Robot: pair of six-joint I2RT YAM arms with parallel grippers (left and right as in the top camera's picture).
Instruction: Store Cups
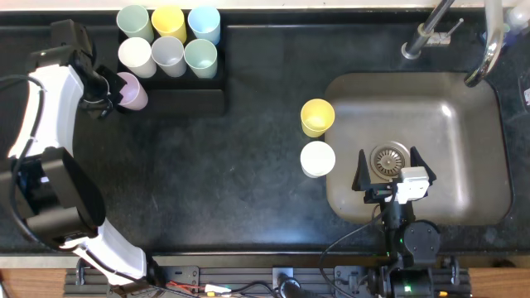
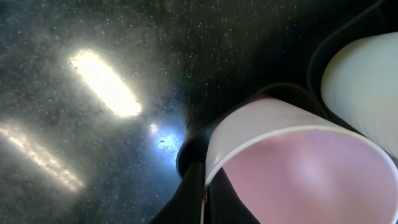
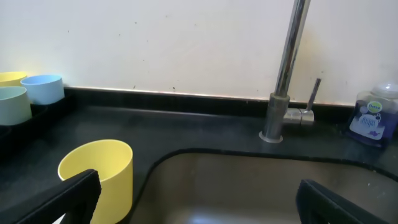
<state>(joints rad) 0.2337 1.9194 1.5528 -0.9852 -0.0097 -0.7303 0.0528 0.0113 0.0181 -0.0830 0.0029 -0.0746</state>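
Observation:
A black rack (image 1: 195, 101) at the back left holds several upright cups, among them a white one (image 1: 136, 55) and a mint one (image 1: 200, 57). My left gripper (image 1: 112, 88) is shut on the rim of a pink cup (image 1: 132, 90), which is tilted at the rack's front-left corner. In the left wrist view the pink cup (image 2: 298, 168) hangs over a dark round slot, with the white cup (image 2: 367, 81) beside it. A yellow cup (image 1: 317, 116) and a white cup (image 1: 317, 158) stand on the counter by the sink's left edge. My right gripper (image 1: 387, 171) is open over the sink, to the right of the yellow cup (image 3: 99, 171).
The steel sink (image 1: 464, 124) takes up the right side, with a faucet (image 1: 431, 29) behind it and a soap bottle (image 3: 373, 115) at the far right. A wall runs along the back of the dark speckled counter (image 1: 248, 174).

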